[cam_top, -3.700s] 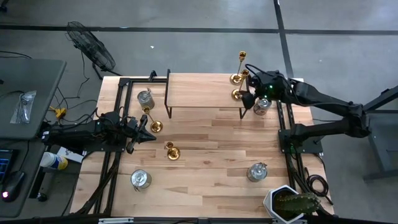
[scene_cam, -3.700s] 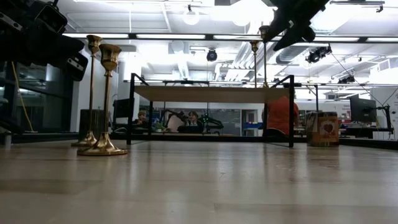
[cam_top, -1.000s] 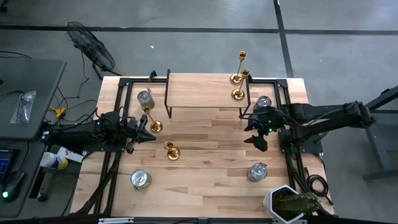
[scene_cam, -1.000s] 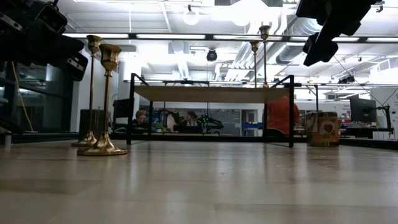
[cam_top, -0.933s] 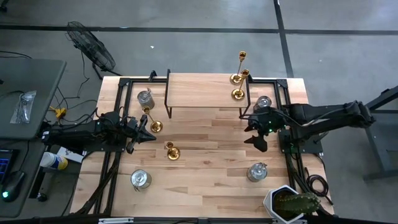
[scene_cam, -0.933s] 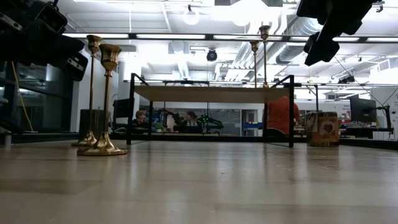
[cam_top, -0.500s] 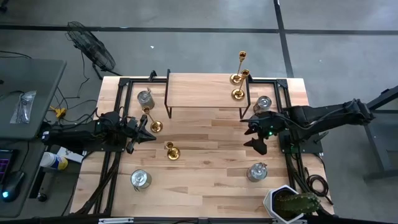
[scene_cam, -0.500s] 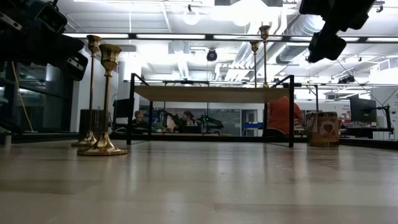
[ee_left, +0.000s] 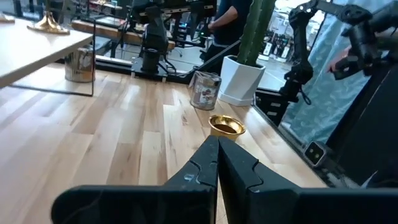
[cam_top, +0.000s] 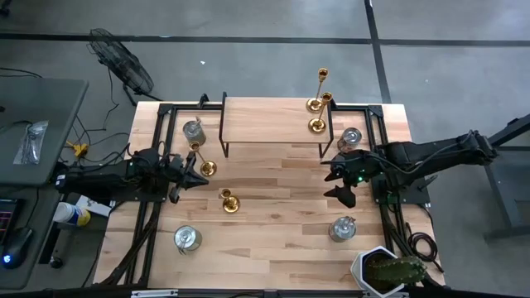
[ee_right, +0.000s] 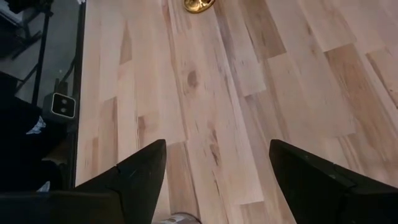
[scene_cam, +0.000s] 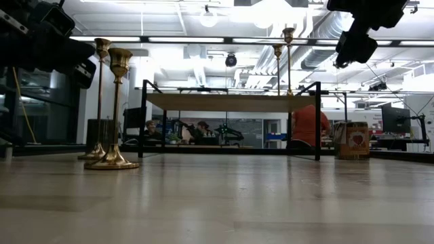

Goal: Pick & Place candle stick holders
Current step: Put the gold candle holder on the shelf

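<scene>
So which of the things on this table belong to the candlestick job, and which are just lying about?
Part of the job:
- two candle stick holders on the raised shelf
- two candle stick holders on the table
- raised shelf
- open right gripper

Just lying about:
- four silver jars
- potted cactus
- shut left gripper, waiting

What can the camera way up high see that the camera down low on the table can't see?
Only the high view shows all four silver jars, such as this one, the cactus pot and the floor fan. Only the low view shows the room behind, with people at desks and ceiling lights. Both show the raised shelf with two candle stick holders on it and two more on the table; the left gripper is shut, the right gripper open and empty.
</scene>
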`<state>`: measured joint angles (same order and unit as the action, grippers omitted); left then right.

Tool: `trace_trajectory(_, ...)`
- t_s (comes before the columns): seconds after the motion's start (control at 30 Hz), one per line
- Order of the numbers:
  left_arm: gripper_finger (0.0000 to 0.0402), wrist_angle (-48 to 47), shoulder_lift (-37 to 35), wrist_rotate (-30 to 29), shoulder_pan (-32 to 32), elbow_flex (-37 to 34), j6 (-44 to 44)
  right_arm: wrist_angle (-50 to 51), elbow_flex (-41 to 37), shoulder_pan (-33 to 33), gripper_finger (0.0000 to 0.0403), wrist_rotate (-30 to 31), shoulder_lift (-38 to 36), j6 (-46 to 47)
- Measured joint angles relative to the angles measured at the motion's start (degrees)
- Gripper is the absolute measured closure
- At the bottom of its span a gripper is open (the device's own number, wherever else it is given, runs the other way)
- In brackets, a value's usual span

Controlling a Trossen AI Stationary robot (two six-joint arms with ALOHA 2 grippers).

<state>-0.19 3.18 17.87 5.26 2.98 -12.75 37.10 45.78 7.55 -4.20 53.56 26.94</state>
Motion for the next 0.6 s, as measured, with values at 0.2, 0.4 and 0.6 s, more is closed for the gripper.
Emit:
trace_trajectory(0.2,0.0402,0.0,0.0,-0.1,0.0,0.0,-5.6,0.0,0.0,0.0,0.0125,1.3,0.0,-0.1)
trace_trajectory(0.4,0.0402,0.0,0.0,-0.9,0.0,0.0,-5.6,0.0,0.0,0.0,0.0125,1.3,0.0,-0.1)
trace_trajectory(0.6,0.0401,0.0,0.0,-0.7,0.0,0.0,-7.7,0.0,0.0,0.0,0.0125,1.5,0.0,1.9)
